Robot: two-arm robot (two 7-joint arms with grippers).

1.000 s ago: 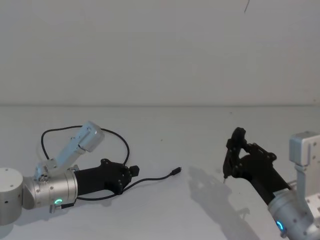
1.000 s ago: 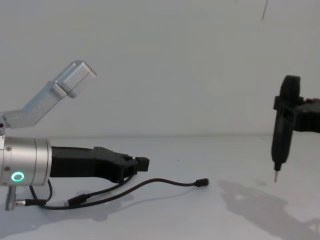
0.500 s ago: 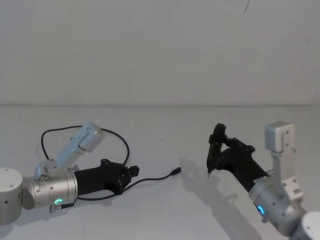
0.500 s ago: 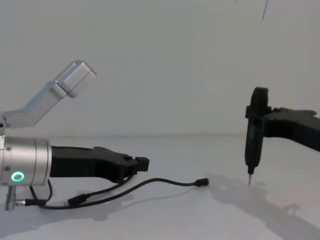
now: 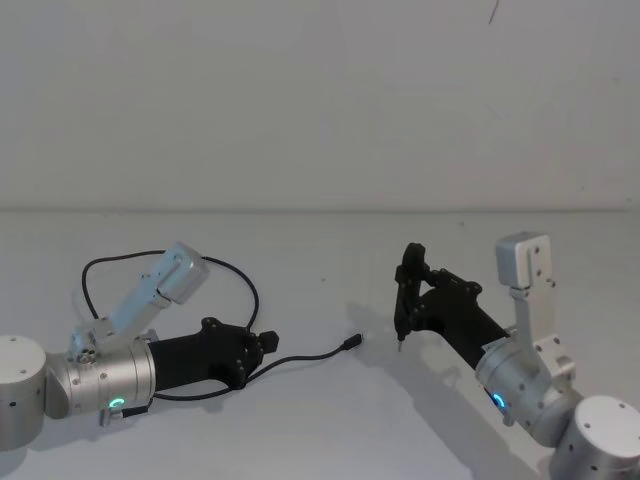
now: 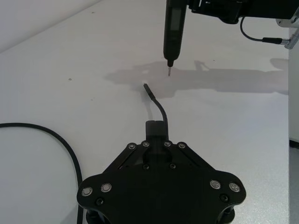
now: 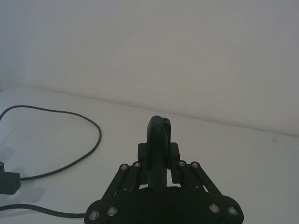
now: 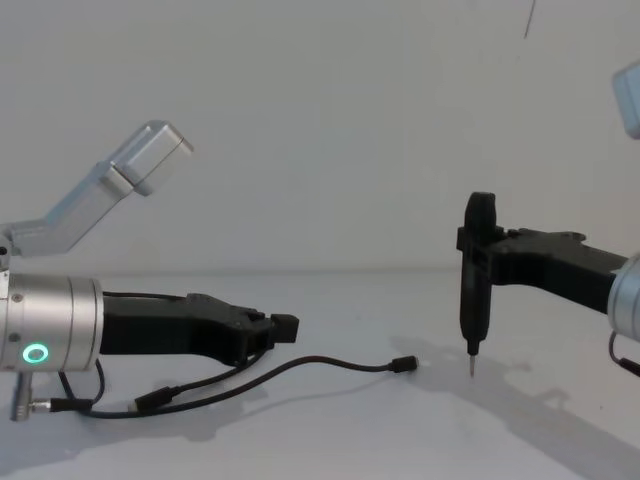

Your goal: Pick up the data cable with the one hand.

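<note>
The data cable (image 5: 310, 356), left gripper (image 5: 266, 343), right gripper (image 5: 415, 284) and its pen-shaped tool (image 5: 402, 312) are black; the table (image 5: 330, 430) is plain white.

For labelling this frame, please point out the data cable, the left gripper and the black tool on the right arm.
data cable (image 5: 310, 356), head view, on the cord's free stretch.
left gripper (image 8: 285, 325), chest view, at its shut fingertips.
black tool (image 8: 477, 285), chest view, on its upright body.

The data cable (image 5: 310, 356) lies on the table (image 5: 330, 430), running beneath the fingers of the left gripper (image 5: 268, 342). Its plug (image 8: 404, 365) rests ahead of those fingertips, and its loop curves behind them. A pen-shaped tool (image 8: 475, 285) hangs upright from the fingers of the right gripper (image 5: 412, 283), its tip just right of that plug.
</note>
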